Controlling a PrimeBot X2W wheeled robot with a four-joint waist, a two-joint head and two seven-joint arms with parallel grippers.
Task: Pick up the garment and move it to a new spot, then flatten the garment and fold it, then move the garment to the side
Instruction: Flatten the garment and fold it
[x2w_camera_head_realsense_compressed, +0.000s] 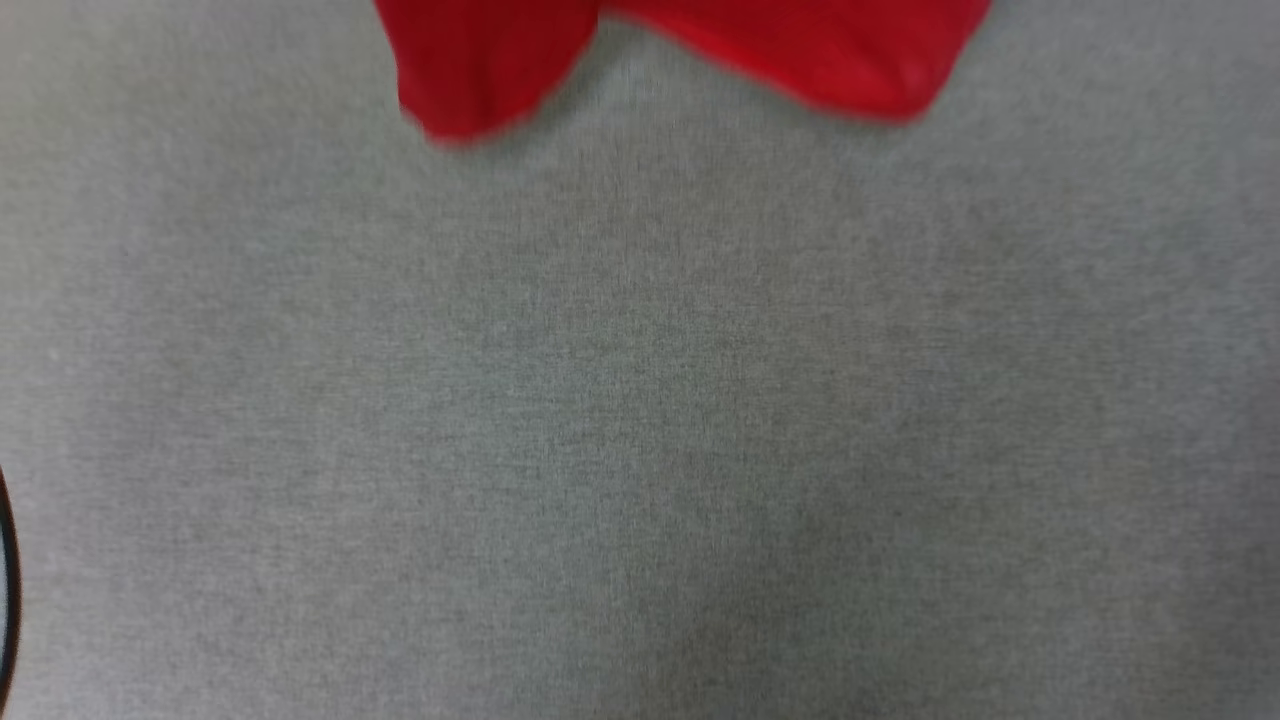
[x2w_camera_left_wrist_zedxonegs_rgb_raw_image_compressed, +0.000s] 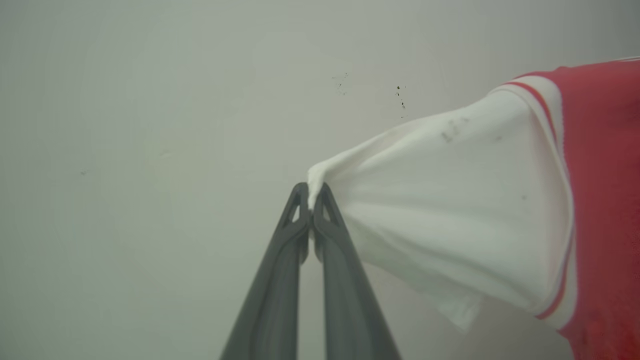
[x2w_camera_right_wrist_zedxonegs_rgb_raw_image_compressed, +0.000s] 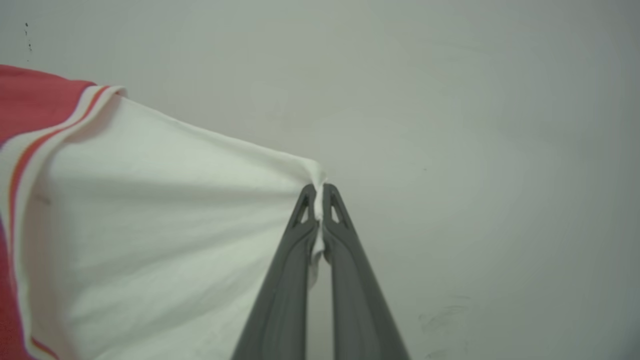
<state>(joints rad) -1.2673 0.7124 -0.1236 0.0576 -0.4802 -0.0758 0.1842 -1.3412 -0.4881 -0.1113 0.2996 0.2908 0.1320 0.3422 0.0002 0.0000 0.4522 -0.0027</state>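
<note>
One garment (x2w_camera_left_wrist_zedxonegs_rgb_raw_image_compressed: 450, 210), two grippers (x2w_camera_left_wrist_zedxonegs_rgb_raw_image_compressed: 311, 194) (x2w_camera_right_wrist_zedxonegs_rgb_raw_image_compressed: 319, 194) (both gripping it)

- A grey surface (x2w_camera_head_realsense_compressed: 640, 420) with a fine heathered weave, like felt or cloth, spans the head view from edge to edge and lies flat and smooth.
- Its tone is uneven: paler toward 3 and 9 o'clock, with a soft darker patch running from the centre down to 6 o'clock.
- At 12 o'clock the red cloth of the garment (x2w_camera_head_realsense_compressed: 480, 60) comes in as two rounded lobes, a narrow one toward 11 and a wider one toward 1. Grey shows in the notch between them. The lobes are blurred, and I cannot tell whether they rest on the surface.
- At 8 o'clock a thin dark curved rim (x2w_camera_head_realsense_compressed: 10, 590) cuts the edge; it is too little to identify.
</note>
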